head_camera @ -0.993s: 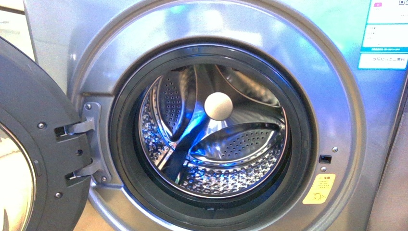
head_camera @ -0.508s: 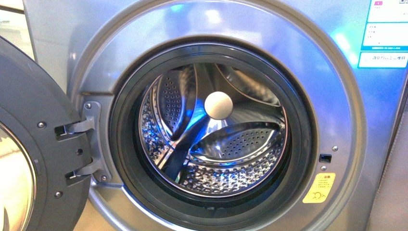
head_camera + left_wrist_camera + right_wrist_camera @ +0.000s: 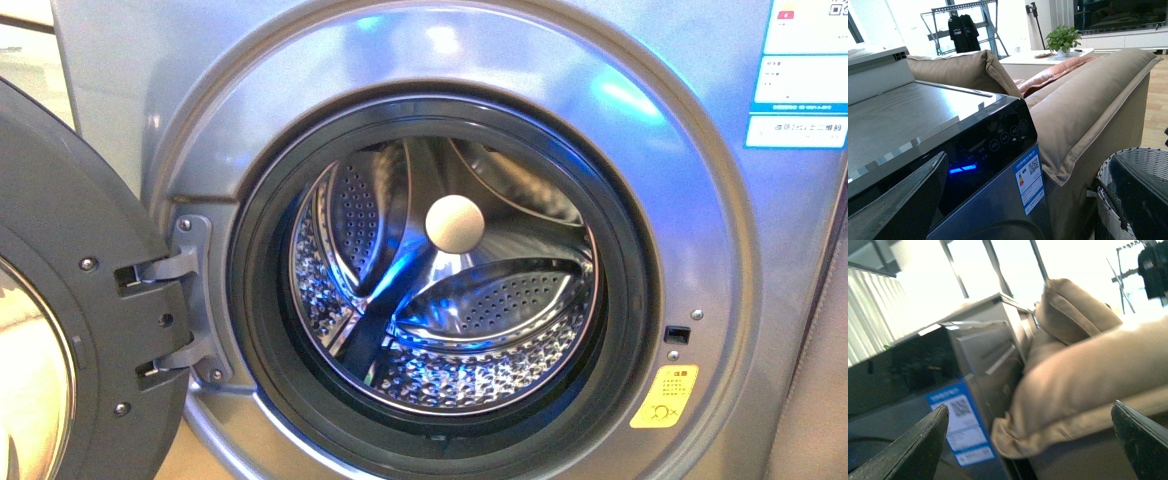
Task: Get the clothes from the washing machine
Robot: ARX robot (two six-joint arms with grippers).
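Your front view fills with the washing machine [image 3: 440, 60], door [image 3: 60, 330] swung open to the left, steel drum [image 3: 450, 300] bare of garments. Right gripper [image 3: 1028, 440] jaws spread wide, gripping nothing. Left gripper: both fingers [image 3: 898, 200] visible, spread wide. No clothes are visible in the woven basket [image 3: 1110, 175] beside the sofa [image 3: 1088, 115].

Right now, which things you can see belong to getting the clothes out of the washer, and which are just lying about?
Part of the job:
washing machine, door swung open
steel drum, no clothes visible inside
woven basket, no clothes visible in it

Just lying about:
tan sofa
potted plant
drying rack
yellow sticker
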